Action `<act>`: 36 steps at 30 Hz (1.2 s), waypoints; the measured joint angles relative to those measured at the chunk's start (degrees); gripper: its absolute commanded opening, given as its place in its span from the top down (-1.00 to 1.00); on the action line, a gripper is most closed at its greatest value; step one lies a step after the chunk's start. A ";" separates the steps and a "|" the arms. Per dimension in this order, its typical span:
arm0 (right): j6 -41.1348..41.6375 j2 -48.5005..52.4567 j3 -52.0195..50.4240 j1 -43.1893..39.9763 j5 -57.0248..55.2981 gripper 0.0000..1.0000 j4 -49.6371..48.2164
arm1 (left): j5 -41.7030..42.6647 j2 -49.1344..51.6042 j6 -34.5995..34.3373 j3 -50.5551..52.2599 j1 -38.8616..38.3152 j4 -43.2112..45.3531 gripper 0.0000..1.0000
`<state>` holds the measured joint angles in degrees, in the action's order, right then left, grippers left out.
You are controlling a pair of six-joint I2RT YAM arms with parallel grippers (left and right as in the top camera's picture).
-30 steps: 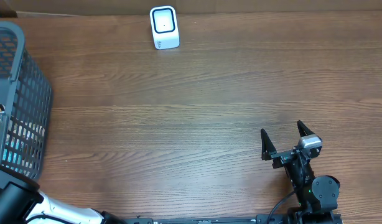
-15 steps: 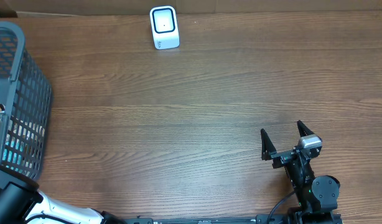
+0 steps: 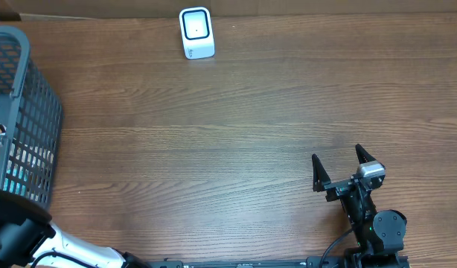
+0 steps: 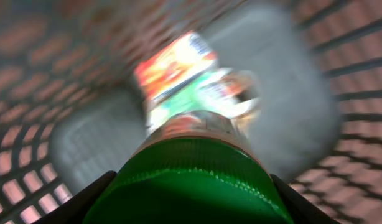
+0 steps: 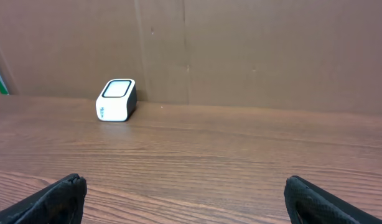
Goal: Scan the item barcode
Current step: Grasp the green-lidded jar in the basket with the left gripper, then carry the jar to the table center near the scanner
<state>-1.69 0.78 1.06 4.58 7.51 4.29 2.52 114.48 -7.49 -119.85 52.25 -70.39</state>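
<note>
Where the table [image 3: 213, 149] reaches its left edge stands the mesh basket [image 3: 35, 112]. Far to the basket's right, at the front, the right gripper [image 3: 336, 154] hangs wide open and empty. Inside the basket the left gripper [image 4: 188, 194] is closed around a green-capped bottle [image 4: 191, 162], though the view is blurred. The scanner [image 3: 196, 33] stands right of the basket, at the back. The bottle looks grasped; lifting it out, carrying and scanning remain.

Bottle [image 4: 190, 183] in left basket [image 3: 36, 119]; scanner [image 3: 196, 33] behind
</note>
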 measured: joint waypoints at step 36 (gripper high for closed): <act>0.00 0.00 0.00 0.00 0.02 -1.00 0.00 | 7.50 0.37 -6.03 -34.99 -64.19 -26.53 0.09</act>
<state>-1.69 0.78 1.06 4.58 7.53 4.29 10.02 114.85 -13.52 -154.85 -11.94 -96.92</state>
